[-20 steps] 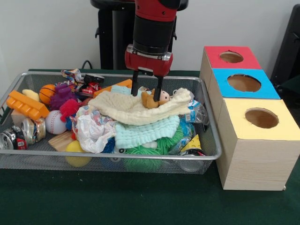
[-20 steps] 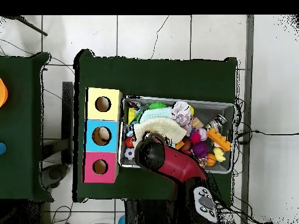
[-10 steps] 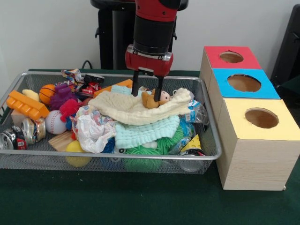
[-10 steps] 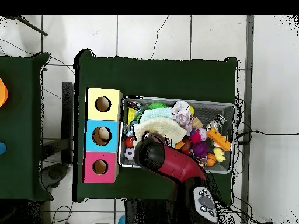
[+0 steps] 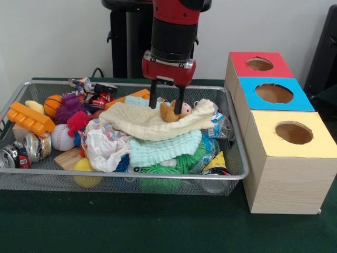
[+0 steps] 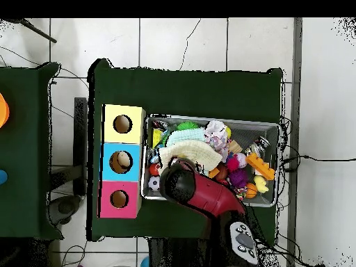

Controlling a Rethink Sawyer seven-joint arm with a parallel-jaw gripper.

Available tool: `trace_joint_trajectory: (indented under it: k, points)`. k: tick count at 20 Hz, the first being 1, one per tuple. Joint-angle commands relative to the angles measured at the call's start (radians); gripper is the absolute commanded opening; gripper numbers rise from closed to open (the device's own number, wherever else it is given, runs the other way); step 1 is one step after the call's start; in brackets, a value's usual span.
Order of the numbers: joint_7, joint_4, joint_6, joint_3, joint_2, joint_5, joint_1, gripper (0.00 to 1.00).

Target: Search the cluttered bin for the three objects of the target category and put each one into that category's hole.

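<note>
My gripper (image 5: 167, 105) hangs over the back right of the wire bin (image 5: 63, 172), open, its two black fingers (image 5: 153, 99) set either side of a small brown plush toy (image 5: 169, 112). The toy lies on a cream knitted cloth (image 5: 152, 124) heaped over a mint cloth (image 5: 158, 150). To the right stand three boxes with round holes: red top (image 5: 259, 64), blue top (image 5: 274, 93), yellow top (image 5: 294, 133). In the overhead view the arm (image 6: 201, 191) covers the gripper; something tan shows inside the blue box's hole (image 6: 122, 161).
The bin also holds a baseball (image 5: 61, 138), a small basketball (image 5: 52, 104), an orange block (image 5: 29, 118), cans (image 5: 21, 152), crumpled paper (image 5: 105, 147), a green spiky ball (image 5: 160, 176) and a yellow ball (image 5: 87, 173). The boxes stand close against the bin's right wall.
The gripper has crept a few pixels to the right in the front view, and the plush toy has shifted slightly with it. Nothing else has moved.
</note>
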Motion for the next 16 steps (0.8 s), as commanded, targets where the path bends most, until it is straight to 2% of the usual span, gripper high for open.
trace_joint_trajectory:
  k: [1,15,16]
  points:
    - [0.216,0.014,-0.034,0.111,0.022,0.025,-0.013,1.00]
    - [0.217,-0.008,-0.030,0.120,0.036,0.032,-0.013,1.00]
    - [0.219,-0.005,-0.036,0.123,0.036,0.032,-0.016,0.00]
